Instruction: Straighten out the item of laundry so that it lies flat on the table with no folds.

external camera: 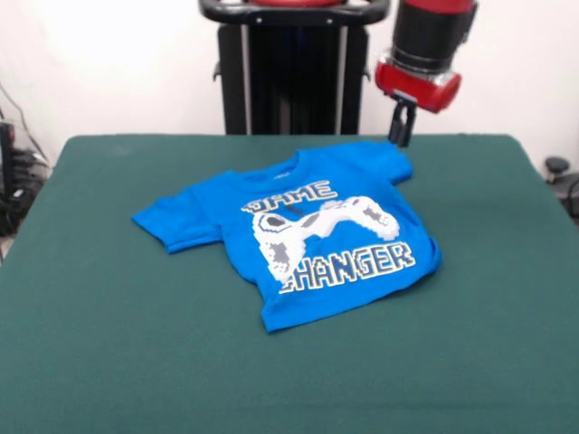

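Front view shows gripper (pixel 400 136), finger state unclear, just above the blue T-shirt (pixel 308 235)'s far sleeve on the table (pixel 90 344).

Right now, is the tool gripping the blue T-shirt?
No. The tool hangs above the T-shirt by its far sleeve, and the whole shirt lies on the green table, none of it lifted.

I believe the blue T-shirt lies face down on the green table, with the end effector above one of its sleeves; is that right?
Not quite: the blue T-shirt lies face up, since the front view shows its "GAME CHANGER" lettering and white controller print. The rest holds: it is on the green table, and the end effector is above one of its sleeves.
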